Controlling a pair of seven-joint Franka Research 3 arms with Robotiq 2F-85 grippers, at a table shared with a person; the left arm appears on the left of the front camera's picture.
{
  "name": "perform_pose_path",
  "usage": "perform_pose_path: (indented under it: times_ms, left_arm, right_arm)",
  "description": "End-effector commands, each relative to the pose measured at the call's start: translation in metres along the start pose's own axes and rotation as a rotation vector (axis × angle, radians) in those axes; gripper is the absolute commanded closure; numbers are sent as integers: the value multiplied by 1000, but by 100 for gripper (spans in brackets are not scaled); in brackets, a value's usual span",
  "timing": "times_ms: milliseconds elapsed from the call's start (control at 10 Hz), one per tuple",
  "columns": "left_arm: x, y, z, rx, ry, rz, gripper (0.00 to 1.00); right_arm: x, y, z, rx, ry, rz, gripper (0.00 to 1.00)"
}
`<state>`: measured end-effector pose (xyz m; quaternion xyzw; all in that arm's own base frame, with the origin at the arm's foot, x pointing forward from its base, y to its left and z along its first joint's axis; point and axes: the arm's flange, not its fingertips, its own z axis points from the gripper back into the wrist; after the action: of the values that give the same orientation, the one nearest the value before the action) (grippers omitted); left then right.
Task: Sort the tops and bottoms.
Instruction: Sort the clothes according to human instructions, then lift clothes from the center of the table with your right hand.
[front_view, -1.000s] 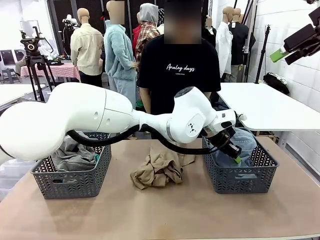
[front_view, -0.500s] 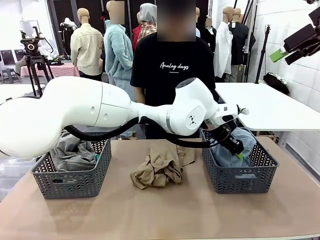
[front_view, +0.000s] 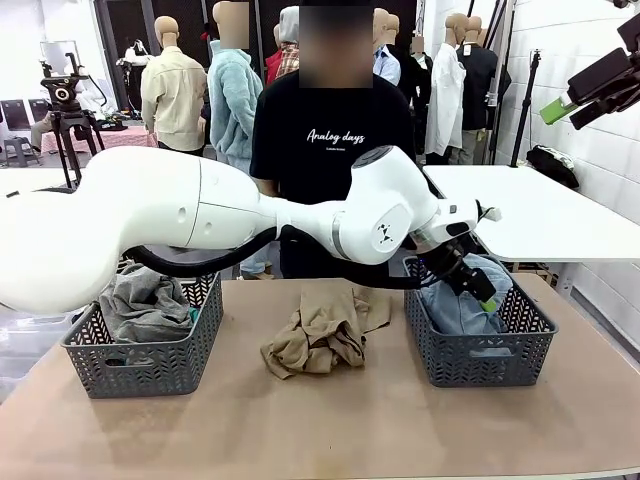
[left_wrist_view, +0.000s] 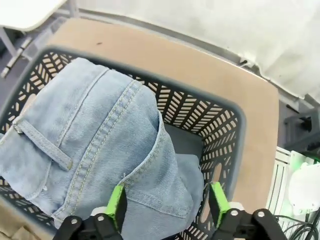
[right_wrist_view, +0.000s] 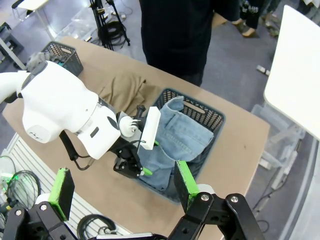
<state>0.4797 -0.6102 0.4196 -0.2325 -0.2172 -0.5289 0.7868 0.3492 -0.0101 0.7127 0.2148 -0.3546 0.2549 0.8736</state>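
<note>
Denim shorts (left_wrist_view: 100, 145) lie in the grey basket (left_wrist_view: 192, 107), the bottoms bin; left gripper (left_wrist_view: 167, 194) held apart above them, right gripper (right_wrist_view: 121, 170) apart, empty.

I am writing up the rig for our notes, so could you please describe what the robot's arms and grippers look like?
The left arm is glossy white with bulbous rounded joints, a black cable looping beneath it and a small dark logo at the wrist. The left gripper and right gripper are black, with bright green finger pads.

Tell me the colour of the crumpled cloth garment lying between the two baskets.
Tan khaki garment, front view.
</note>
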Motion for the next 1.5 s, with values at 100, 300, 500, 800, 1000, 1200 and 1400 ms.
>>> perform_pose_path:
  times_ms: [100,300,500,800,1000,1200,1400]
  left_arm:
    - [0,1,0,-5,-1,7,0]
    - [0,1,0,-5,-1,7,0]
    - [0,1,0,-5,-1,7,0]
    - [0,1,0,-5,-1,7,0]
    - [-2,1,-3,-3,3,3,0]
    - [-4,-8,30,6,78,5,0]
    - [-9,-25,71,89,135,17,0]
  right_arm:
    - [-1,1,-1,-9,17,9,0]
    - [-1,1,-1,-9,17,9,0]
    - [-1,1,-1,-9,17,9,0]
    - [-1,1,-1,-9,17,9,0]
    - [-1,1,-1,-9,17,9,0]
    - [-1,1,-1,-9,17,9,0]
    - [-1,1,-1,-9,17,9,0]
